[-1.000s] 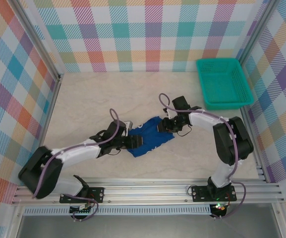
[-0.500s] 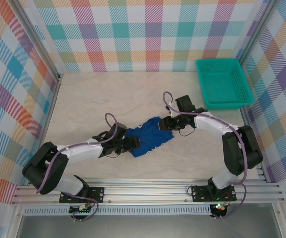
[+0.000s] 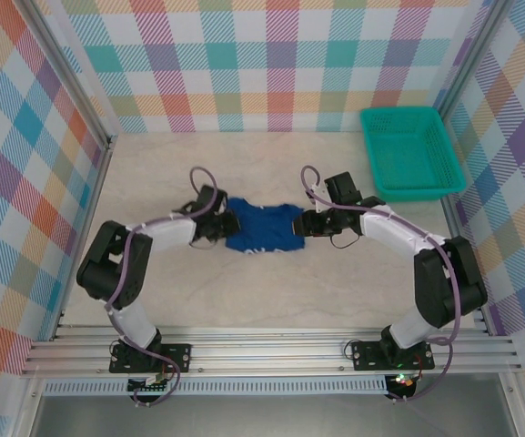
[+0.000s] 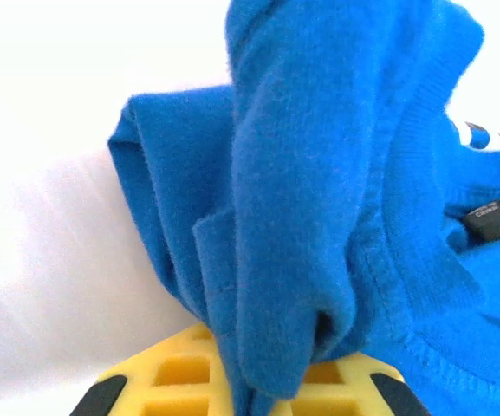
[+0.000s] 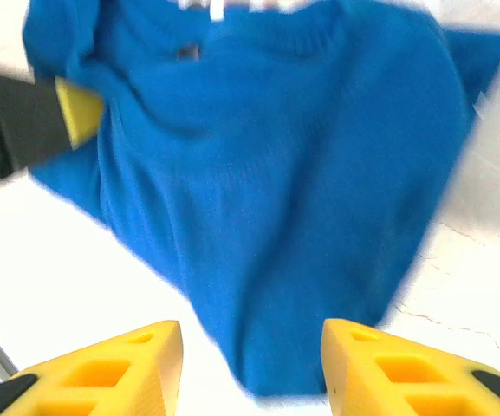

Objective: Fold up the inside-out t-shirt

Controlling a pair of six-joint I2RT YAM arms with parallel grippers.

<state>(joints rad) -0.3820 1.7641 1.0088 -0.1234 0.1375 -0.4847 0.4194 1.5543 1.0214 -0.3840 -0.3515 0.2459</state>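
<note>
The inside-out t-shirt lies in the middle of the table, as a small, bunched blue bundle that stretches sideways between the two grippers. The left gripper is at the left end of the bundle and its jaws are pressed together on the cloth. In the left wrist view a thick fold of the t-shirt comes down onto the yellow finger and covers the middle of it. Beside this fold the ribbed collar is seen, with a small black label and a bit of white print behind it. The right gripper is at the right end of the bundle. In the right wrist view its two yellow fingers stand apart from each other, and the near edge of the t-shirt hangs down into the gap between them. I cannot see that either finger presses the cloth. At the far left side of the same view, the yellow tip of the left gripper touches the shirt. A teal basket stands at the far right corner of the table, well apart from the shirt and from the left arm
</note>
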